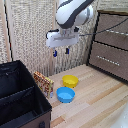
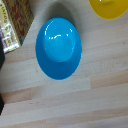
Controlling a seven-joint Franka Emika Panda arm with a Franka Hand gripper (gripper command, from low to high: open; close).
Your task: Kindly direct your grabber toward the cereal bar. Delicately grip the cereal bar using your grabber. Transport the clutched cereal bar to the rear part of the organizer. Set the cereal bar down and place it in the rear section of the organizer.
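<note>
Hovering high in the upper centre of the exterior view, the hand is hanging empty with its dark-blue fingers apart, well above the counter. Cereal bar: leaning on edge against the organizer wall, lower left of centre, just beside the blue bowl; yellow bowl sitting near. Wrist view is showing the blue bowl dead centre, so the approach is still needing a shift toward the packet; judged best pinched across its thin faces, gently, avoiding the bowl rim and soft wall
</note>
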